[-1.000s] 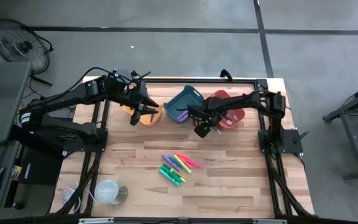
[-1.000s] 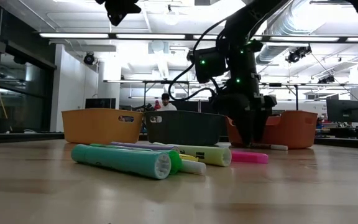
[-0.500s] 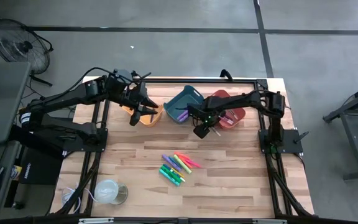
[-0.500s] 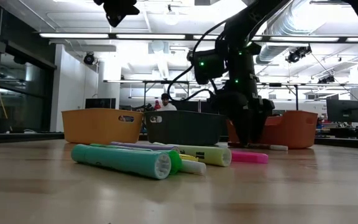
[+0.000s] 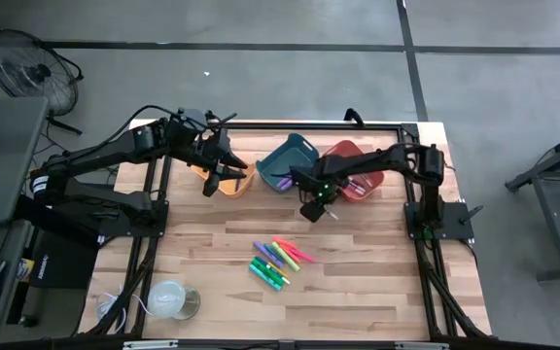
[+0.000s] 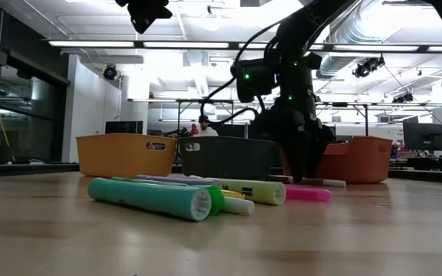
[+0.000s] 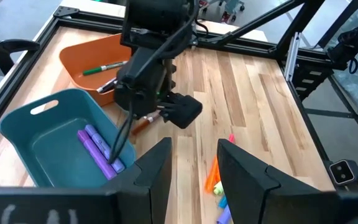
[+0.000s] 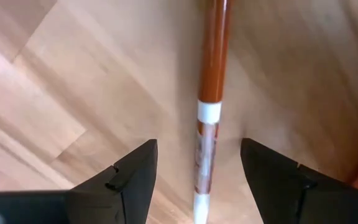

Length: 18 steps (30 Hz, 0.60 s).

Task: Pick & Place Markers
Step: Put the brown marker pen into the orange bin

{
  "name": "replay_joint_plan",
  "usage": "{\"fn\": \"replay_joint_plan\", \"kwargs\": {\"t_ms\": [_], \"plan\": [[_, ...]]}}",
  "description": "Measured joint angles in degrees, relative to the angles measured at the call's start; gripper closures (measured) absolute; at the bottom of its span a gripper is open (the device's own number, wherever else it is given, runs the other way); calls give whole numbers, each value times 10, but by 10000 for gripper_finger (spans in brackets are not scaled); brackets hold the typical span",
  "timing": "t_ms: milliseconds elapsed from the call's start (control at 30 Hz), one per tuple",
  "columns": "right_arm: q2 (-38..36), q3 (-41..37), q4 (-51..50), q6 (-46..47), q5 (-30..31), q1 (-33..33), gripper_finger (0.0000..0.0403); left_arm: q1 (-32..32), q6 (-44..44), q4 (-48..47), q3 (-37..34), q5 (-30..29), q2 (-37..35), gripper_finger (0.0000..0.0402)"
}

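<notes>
right gripper (image 8: 194, 165): low over tabletop (image 5: 358, 292) before the bins, fingers wide, straddling a brown-and-white marker (image 8: 211, 87) lying flat, not gripped | left gripper (image 7: 194, 165): above orange bin (image 5: 224, 181), fingers part open, empty | loose markers (image 5: 278, 261): clustered mid-tabletop | purple markers (image 7: 101, 148): in teal bin (image 7: 55, 140)

Right arm stretched in from the table's right edge, wrist bent down, right gripper (image 5: 311, 209) low over the wood, fingers (image 8: 135, 174) spread wide, a brown-and-white marker lying between, not gripped. Left arm reaching from the left, left gripper (image 5: 214, 175) raised, fingers (image 7: 157, 168) parted.
</notes>
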Motion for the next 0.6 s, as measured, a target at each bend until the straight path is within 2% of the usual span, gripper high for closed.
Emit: {"fn": "replay_joint_plan", "kwargs": {"t_ms": [367, 600], "plan": [[0, 0, 21, 20, 9, 66, 183, 0, 5, -2, 0, 0, 0, 276], [0, 0, 52, 32, 82, 123, 183, 0, 12, -8, 0, 2, 0, 276]]}}
